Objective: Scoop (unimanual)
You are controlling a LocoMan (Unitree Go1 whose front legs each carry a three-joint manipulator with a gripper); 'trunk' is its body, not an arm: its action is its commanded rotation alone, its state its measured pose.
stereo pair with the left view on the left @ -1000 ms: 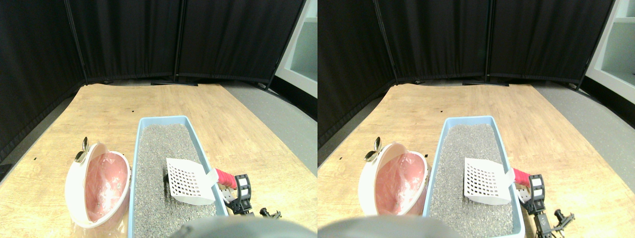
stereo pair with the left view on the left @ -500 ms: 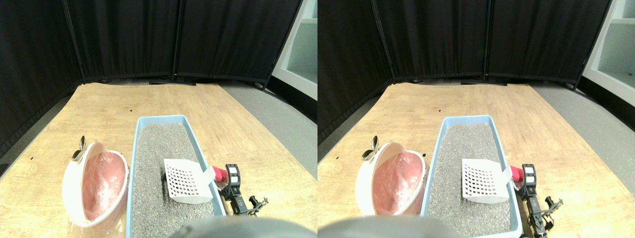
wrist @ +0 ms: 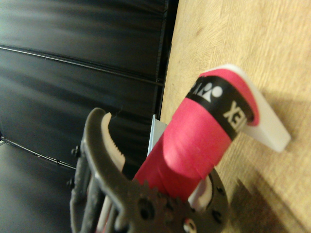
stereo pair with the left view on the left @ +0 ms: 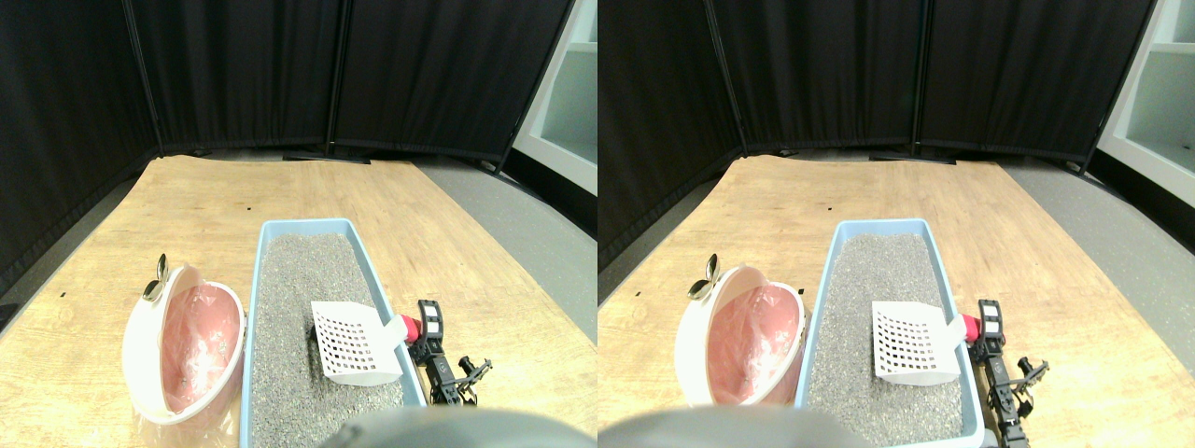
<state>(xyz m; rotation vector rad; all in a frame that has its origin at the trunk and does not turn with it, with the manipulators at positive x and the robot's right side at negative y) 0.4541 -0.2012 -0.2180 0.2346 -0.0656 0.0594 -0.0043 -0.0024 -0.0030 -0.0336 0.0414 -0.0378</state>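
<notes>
Wide bare table [stereo pair with the left view on the left: 280, 187] beyond and to the right of the litter tray [stereo pair with the left view on the left: 264, 280]: open passage there. Tray's far half is bare litter, reachable from above. Near half blocked by white slotted scoop [stereo pair with the left view on the left: 350, 341], lying on the litter w/ its red-wrapped handle [stereo pair with the left view on the left: 411, 329] over the tray's right wall. Right gripper [stereo pair with the left view on the left: 429, 327] sits just beside that wall, outside it. Left of tray, pink-lined bin [stereo pair with the left view on the left: 182, 350] touches or nearly touches the wall; no gap to pass. Black curtains [stereo pair with the left view on the left: 233, 75] close off the back.
</notes>
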